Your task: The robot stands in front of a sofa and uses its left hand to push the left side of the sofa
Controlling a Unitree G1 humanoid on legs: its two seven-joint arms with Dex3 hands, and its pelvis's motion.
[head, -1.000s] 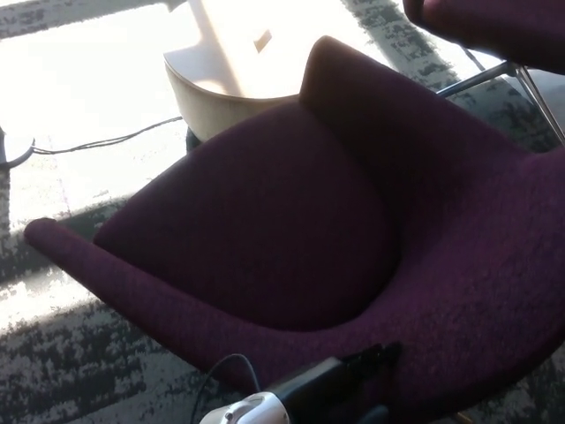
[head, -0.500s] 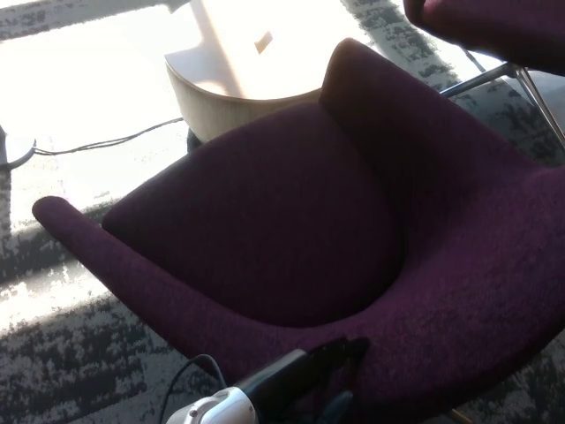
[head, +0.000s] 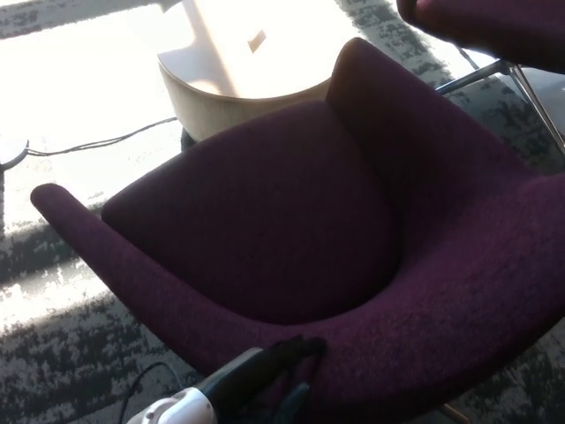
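Purple sofa (head: 291,230) fills most of the head view, a curved upholstered seat with dark cushion in the middle, long low arm running up-left away from the left hand, taller back rising to the hand's upper right. Patterned grey carpet (head: 62,353) under it, sunlit patch to the far upper left of the hand. Round pale table (head: 221,88) beyond the sofa, well above the hand, just behind the cushion's far edge. Second purple chair (head: 494,26) in the top right corner, well apart from the hand, with metal legs (head: 521,79) showing below it. Left hand (head: 287,362) comes in at the bottom edge, black, pressed up against the sofa's near outer side below the cushion rim; white forearm shell (head: 177,411) trails down-left of it. Fingers too dark and merged with the fabric shadow, cannot tell if apart or together. Thin black cable (head: 97,141) lies on the floor far up-left of the hand.
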